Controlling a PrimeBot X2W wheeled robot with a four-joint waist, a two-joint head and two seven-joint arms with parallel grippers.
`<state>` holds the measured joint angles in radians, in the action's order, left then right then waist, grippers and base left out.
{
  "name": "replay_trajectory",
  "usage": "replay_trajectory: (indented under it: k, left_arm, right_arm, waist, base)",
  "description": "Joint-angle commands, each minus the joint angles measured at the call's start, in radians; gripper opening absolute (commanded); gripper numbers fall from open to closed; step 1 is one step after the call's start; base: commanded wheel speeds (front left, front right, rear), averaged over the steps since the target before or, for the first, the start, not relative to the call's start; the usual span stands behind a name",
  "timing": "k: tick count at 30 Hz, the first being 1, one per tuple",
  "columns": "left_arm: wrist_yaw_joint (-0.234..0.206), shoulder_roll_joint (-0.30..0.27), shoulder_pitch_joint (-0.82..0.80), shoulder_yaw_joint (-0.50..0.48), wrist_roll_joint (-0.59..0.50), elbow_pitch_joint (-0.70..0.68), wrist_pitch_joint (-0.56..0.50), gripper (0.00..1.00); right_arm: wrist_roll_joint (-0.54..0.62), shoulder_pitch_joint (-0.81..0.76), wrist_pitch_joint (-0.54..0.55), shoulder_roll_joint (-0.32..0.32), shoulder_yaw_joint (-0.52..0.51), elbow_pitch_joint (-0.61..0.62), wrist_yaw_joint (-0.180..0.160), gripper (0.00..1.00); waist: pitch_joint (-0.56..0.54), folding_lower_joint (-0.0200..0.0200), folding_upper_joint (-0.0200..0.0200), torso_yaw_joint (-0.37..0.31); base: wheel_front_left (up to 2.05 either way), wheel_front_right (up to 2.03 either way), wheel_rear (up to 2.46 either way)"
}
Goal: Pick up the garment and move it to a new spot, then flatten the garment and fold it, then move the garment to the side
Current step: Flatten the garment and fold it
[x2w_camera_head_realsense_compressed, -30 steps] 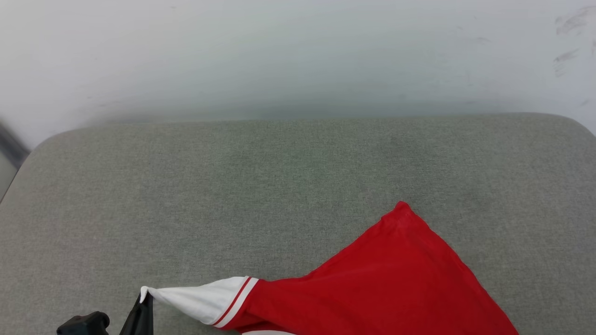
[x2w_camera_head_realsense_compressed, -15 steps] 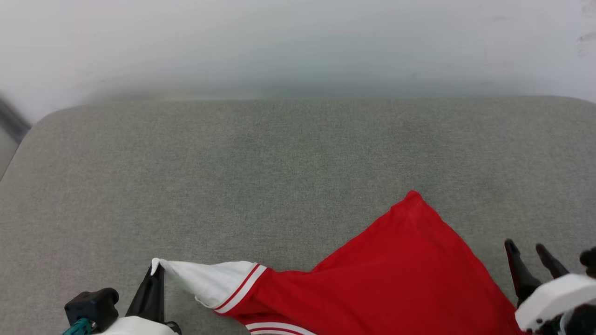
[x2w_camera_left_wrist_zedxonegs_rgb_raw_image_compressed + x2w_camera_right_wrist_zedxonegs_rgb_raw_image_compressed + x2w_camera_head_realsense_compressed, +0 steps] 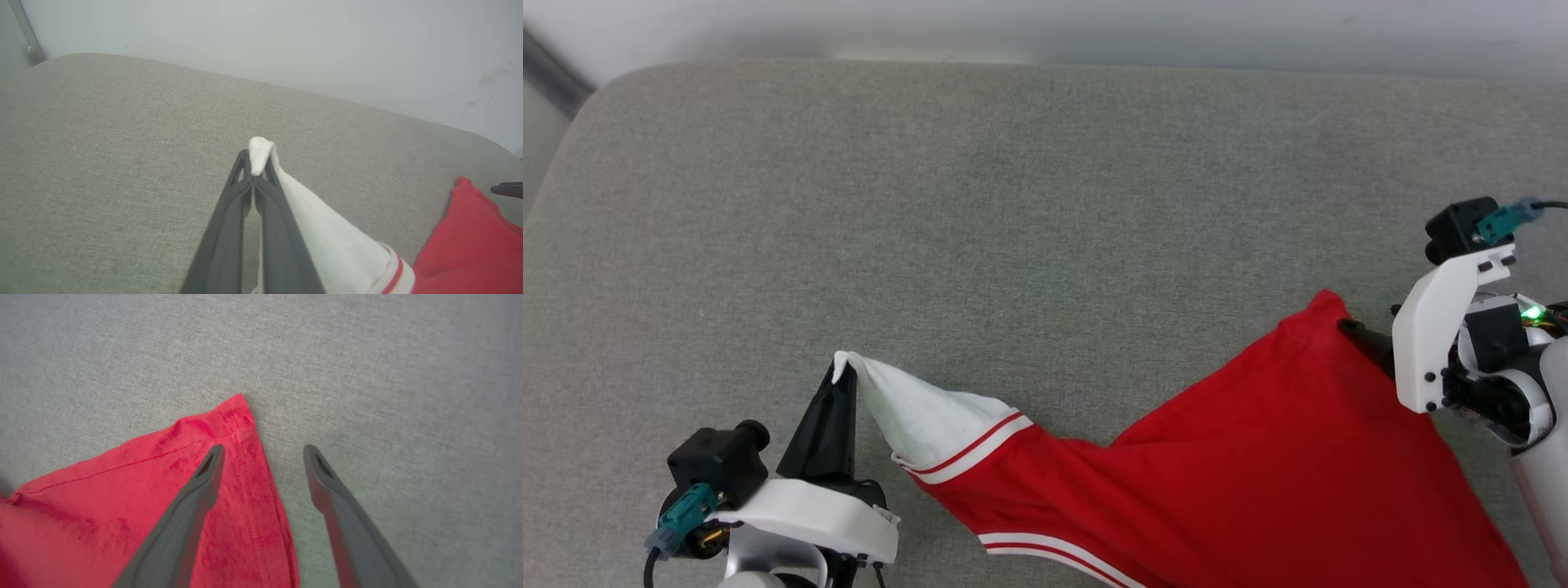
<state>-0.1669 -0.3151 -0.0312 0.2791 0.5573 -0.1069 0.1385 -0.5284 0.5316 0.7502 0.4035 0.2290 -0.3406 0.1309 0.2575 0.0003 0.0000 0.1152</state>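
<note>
The garment (image 3: 1217, 474) lies plain red side up on the grey cushion (image 3: 1013, 204), stretched toward the lower right. Its white sleeve (image 3: 915, 416) with red-striped trim points left. My left gripper (image 3: 845, 371) is shut on the tip of that sleeve, and the left wrist view shows the sleeve (image 3: 327, 232) pinched between the fingertips of the left gripper (image 3: 255, 163). My right gripper (image 3: 1356, 331) hangs open at the garment's far red corner. In the right wrist view the right gripper (image 3: 263, 449) has one finger over the garment's hemmed corner (image 3: 163, 469) and the other over bare cushion.
The cushion's rounded back edge meets a pale wall (image 3: 286, 41). Its left edge (image 3: 556, 180) drops off beside a dark strip. Bare cushion stretches behind and to the left of the garment.
The head camera has tilted down, so the whole picture shifted. My right gripper has come in from the lower right to the garment's red corner. My left gripper still holds the sleeve tip.
</note>
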Motion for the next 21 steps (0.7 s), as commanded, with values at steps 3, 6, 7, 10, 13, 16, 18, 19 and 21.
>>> replay_trajectory:
  k: [3,6,7,10,13,16,18,19,21]
  left_arm:
    - [0.011,0.012,-0.037,0.008,-0.005,0.006,0.018,0.0]
    - [0.017,0.022,-0.051,0.013,0.0,0.018,0.031,0.0]
    - [0.02,0.025,-0.054,0.014,0.002,0.024,0.034,0.0]
    - [0.024,0.028,-0.06,0.016,0.005,0.034,0.042,0.0]
    - [0.027,0.034,-0.063,0.019,0.008,0.048,0.048,0.0]
    - [0.034,0.034,-0.066,0.023,0.013,0.061,0.048,0.0]
    - [0.037,0.029,-0.073,0.022,0.015,0.066,0.046,0.0]
    - [0.038,0.025,-0.075,0.021,0.014,0.068,0.044,0.0]
    - [0.04,0.017,-0.083,0.019,0.009,0.07,0.043,0.0]
  right_arm:
    - [-0.021,0.058,0.06,0.022,0.053,-0.026,0.0,1.0]
    - [-0.042,0.085,0.106,0.026,0.094,-0.072,0.0,1.0]
    - [-0.044,0.087,0.126,0.026,0.107,-0.093,0.0,1.0]
    - [-0.058,0.087,0.155,0.022,0.127,-0.128,0.0,1.0]
    - [-0.076,0.086,0.194,0.013,0.144,-0.173,0.0,0.08]
    - [-0.086,0.098,0.198,0.007,0.156,-0.19,0.0,0.0]
    - [-0.093,0.115,0.175,0.007,0.156,-0.188,0.0,0.0]
    - [-0.098,0.123,0.159,0.009,0.154,-0.184,0.0,0.0]
    - [-0.093,0.143,0.115,0.015,0.147,-0.179,-0.001,0.0]
  waist:
    - [0.051,-0.0003,0.0,0.035]
    - [0.071,-0.0003,0.0,0.043]
    - [0.075,-0.0003,0.0,0.045]
    - [0.079,-0.0003,0.0,0.047]
    - [0.081,-0.0003,0.0,0.047]
    - [0.074,-0.0003,0.0,0.044]
    - [0.066,-0.0003,0.0,0.041]
    - [0.06,-0.0003,0.0,0.039]
    - [0.047,-0.0003,0.0,0.035]
  base:
    - [0.0,0.0,0.0]
    - [0.0,0.0,0.0]
    - [0.0,0.0,0.0]
    - [0.0,0.0,0.0]
    - [0.0,0.0,0.0]
    - [0.0,0.0,0.0]
    - [0.0,0.0,0.0]
    - [0.0,0.0,0.0]
    - [0.0,0.0,0.0]
